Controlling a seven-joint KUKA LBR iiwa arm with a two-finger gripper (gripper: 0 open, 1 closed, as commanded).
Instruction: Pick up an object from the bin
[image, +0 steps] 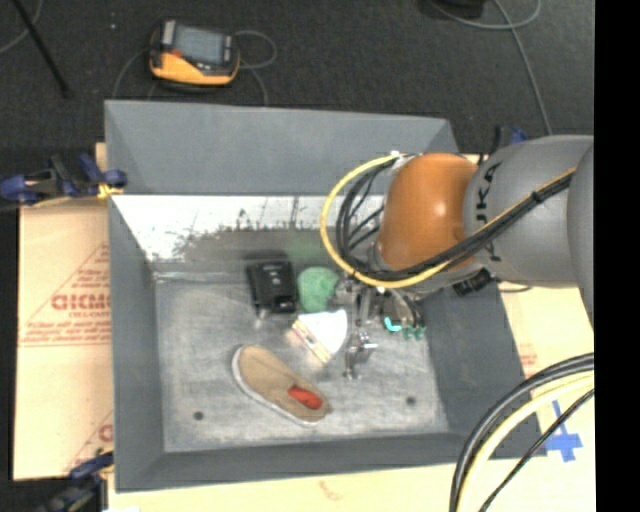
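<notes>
End effector of a KUKA arm hangs low inside the grey metal bin, right of centre in the frame. Its tip is close to the bin floor and just beside a white wedge that lies to its left. Whether it is spread or pressed together cannot be told from this angle, and nothing is seen caught in it.

The pick, on this evidence, is not yet made. Every item rests on the floor of the bin, and both the grasp and the lift appear to remain. The white wedge is the nearest candidate, though whether the end effector touches it cannot be told.

Above the wedge sits a green rounded lump, touching or nearly touching a black boxy case further left. Toward the lower middle of the frame a tan slipper-shaped item lies flat, with a red piece at its right end. An orange cover and looped cables on the wrist hide the bin's upper right part.

Legible writing is on the cardboard at the left and on the arm, where the letters "UKA" of the maker's name run beside the orange cover. No label or print can be read on any item in the bin.
</notes>
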